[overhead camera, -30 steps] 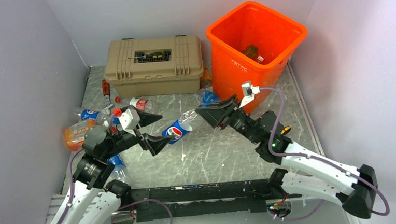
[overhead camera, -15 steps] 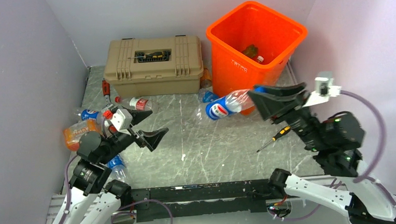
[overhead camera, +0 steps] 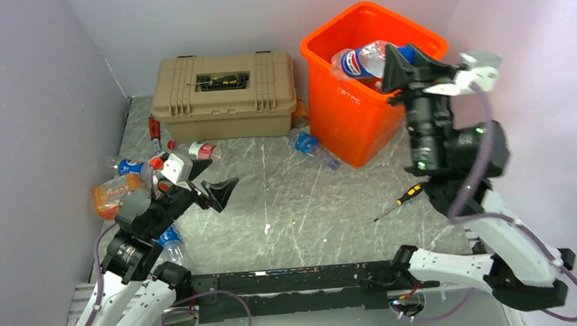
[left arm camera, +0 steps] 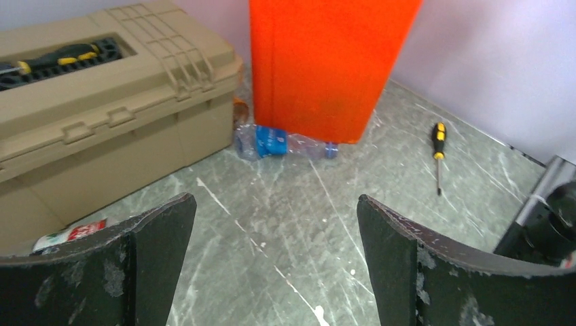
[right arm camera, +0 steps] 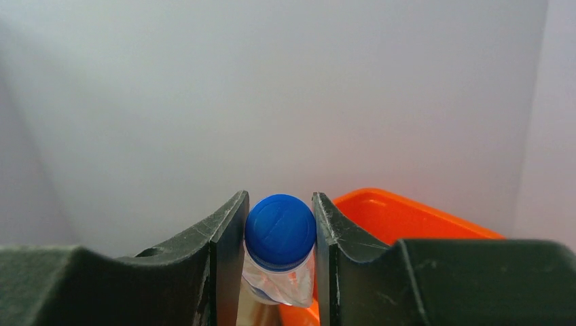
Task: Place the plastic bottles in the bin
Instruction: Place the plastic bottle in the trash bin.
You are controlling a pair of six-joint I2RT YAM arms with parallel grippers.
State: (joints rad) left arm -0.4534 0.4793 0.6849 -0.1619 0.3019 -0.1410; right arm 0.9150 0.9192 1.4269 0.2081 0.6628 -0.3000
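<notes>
Top external view is showing the right gripper (overhead camera: 394, 64) raised over the right side of the bin (overhead camera: 343, 122), pinching a clear Pepsi bottle (overhead camera: 356, 60) at its capped end. The bottle is lying roughly level and hanging over the bin's open mouth. Right wrist view is showing that grip up close: the two fingers are pressing on either side of the blue cap (right arm camera: 280, 232), with the orange rim showing just beyond. The left gripper (overhead camera: 213, 184) is hovering well above the left part of the table (overhead camera: 311, 214), and the left wrist view is showing its jaws spread wide with nothing between them. A blue-labelled bottle (overhead camera: 312, 146) is lying on the table just beside the foot of the bin. A heap of bottles (overhead camera: 131, 176) is lying near the left wall, and a red-labelled bottle (overhead camera: 203, 151) is lying in front of the tan toolbox (overhead camera: 225, 99). A yellow-handled screwdriver (overhead camera: 401, 199) is lying on the table near the right arm.
</notes>
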